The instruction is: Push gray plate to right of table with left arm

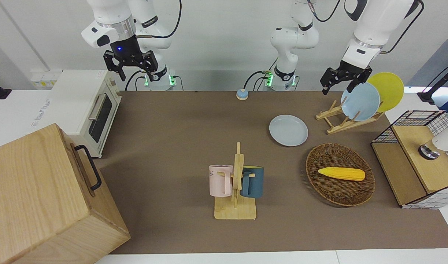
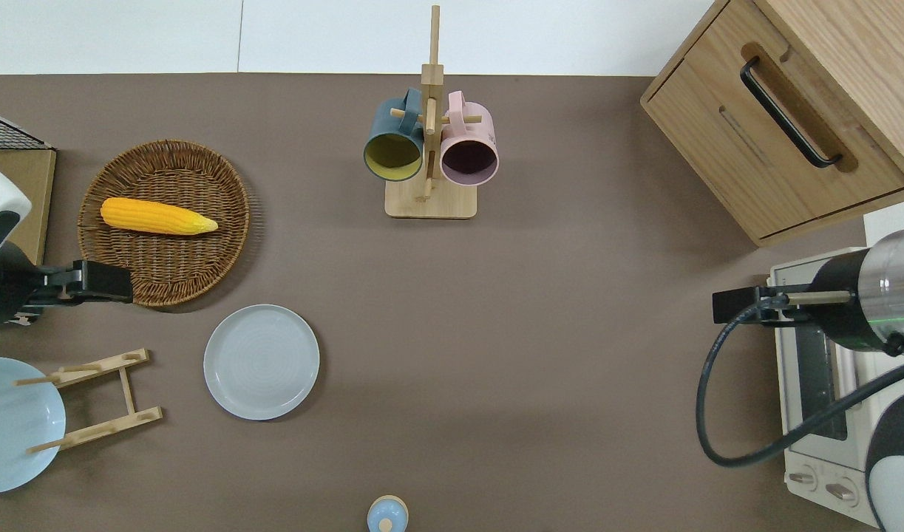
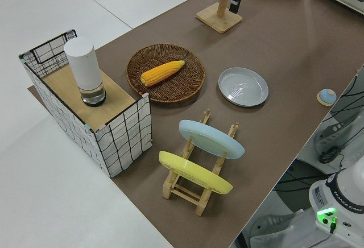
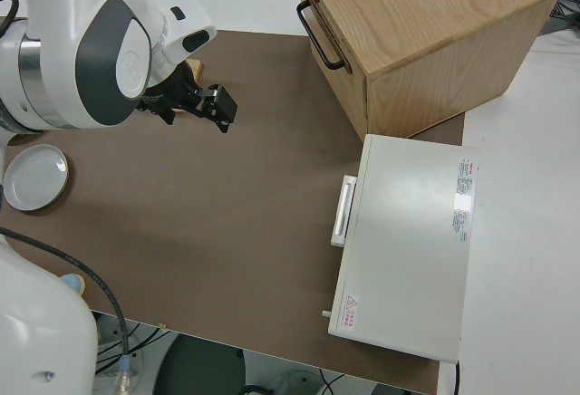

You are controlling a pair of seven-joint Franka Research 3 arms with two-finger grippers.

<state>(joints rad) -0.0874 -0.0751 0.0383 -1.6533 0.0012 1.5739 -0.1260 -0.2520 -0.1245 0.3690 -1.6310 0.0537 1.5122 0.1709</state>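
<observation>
The gray plate lies flat on the brown table, between the dish rack and the mug rack; it also shows in the overhead view and the left side view. My left gripper is open and empty, up in the air. In the overhead view the left gripper is over the rim of the wicker basket, apart from the plate, toward the left arm's end of the table. My right gripper, with the blue light, is open and parked.
A wicker basket holds a corn cob. A wooden dish rack holds a sky-blue plate and a yellow plate. A mug rack, a toaster oven, a wooden cabinet and a wire crate stand around.
</observation>
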